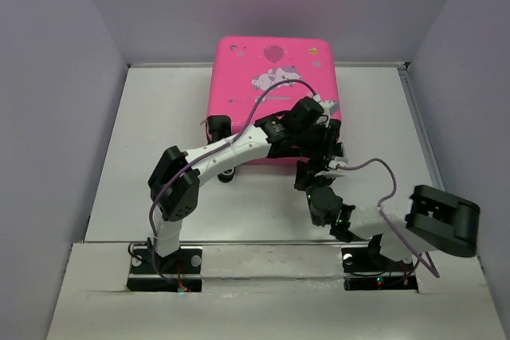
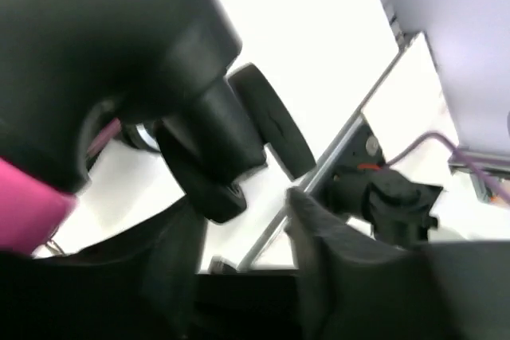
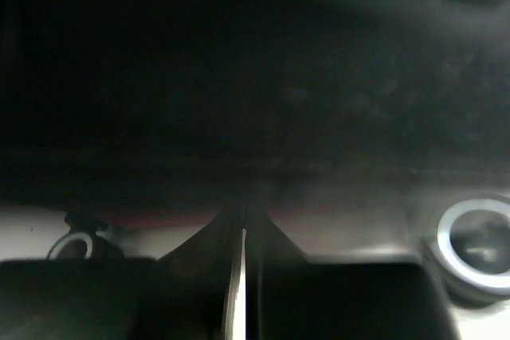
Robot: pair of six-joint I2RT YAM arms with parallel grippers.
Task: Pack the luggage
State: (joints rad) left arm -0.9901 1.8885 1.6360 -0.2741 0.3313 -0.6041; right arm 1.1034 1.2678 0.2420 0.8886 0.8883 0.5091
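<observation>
Nearest the counter's (image 1: pixel 159 157) near edge, the right arm's fingers (image 3: pixel 199 276) are clenched to a thin slit, pressed up against something dark; I cannot tell whether they pinch anything. Just beyond, the left arm's fingers (image 2: pixel 327 260) are spread apart beside a black wheel (image 2: pixel 267 121), holding nothing. The pink suitcase (image 1: pixel 263 69) lies flat and closed at the middle of the far edge. Packing looks mostly done; I judge only fastening remains.
</observation>
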